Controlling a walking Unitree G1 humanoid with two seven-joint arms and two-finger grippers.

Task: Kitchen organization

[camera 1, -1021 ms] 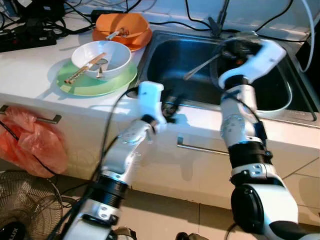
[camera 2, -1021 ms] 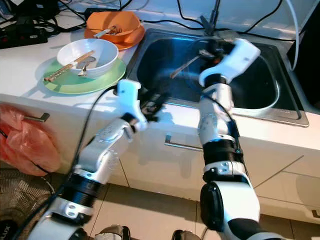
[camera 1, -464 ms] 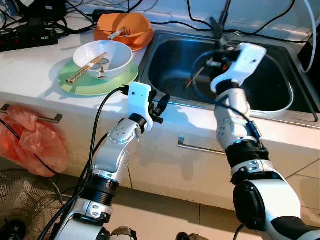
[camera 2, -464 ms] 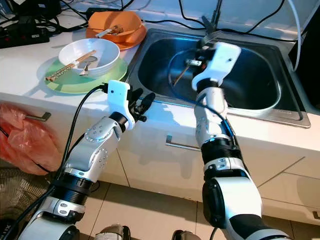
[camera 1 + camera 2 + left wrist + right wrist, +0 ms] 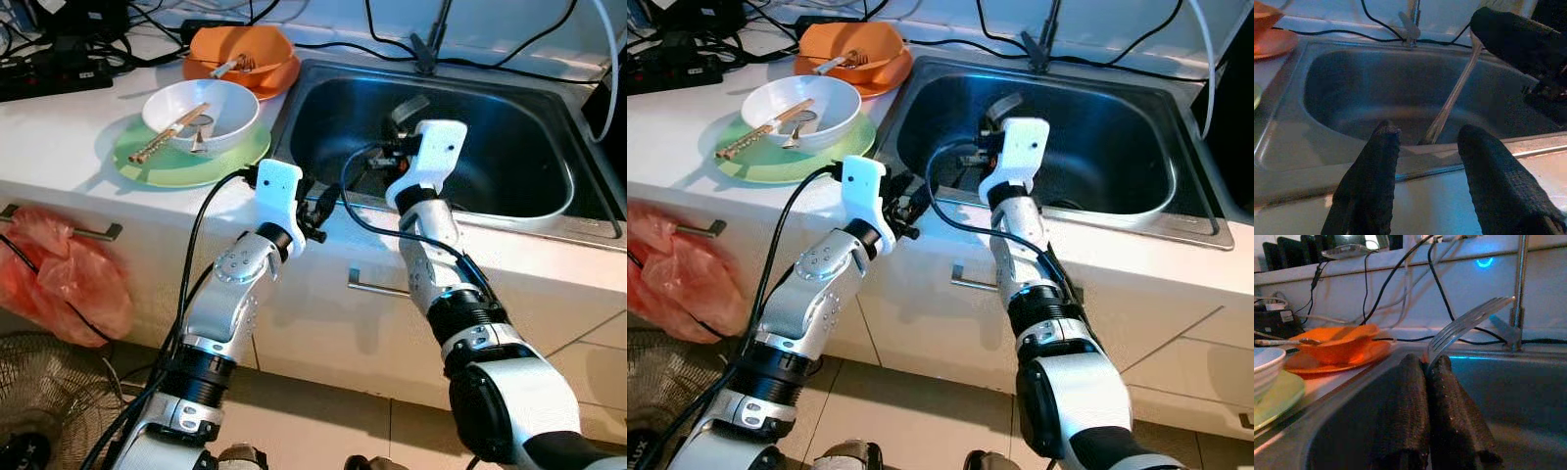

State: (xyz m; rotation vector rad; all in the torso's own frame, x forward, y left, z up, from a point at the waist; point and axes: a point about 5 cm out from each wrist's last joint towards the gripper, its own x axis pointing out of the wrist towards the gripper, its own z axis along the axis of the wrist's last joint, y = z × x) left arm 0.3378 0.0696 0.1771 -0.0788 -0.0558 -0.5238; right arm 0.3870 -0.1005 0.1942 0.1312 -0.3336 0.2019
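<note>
Fingers of our right gripper press together on a fork, tines up, above the sink. Our left gripper hovers at the sink's front rim, fingers apart. On the counter, a white bowl rests on a green plate beside an orange bowl.

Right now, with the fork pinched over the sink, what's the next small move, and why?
Probably bring the right hand a little closer to the left hand and offer it the fork's handle. It is shut on the fork and above the sink. The left hand waits open at the counter edge.
</note>
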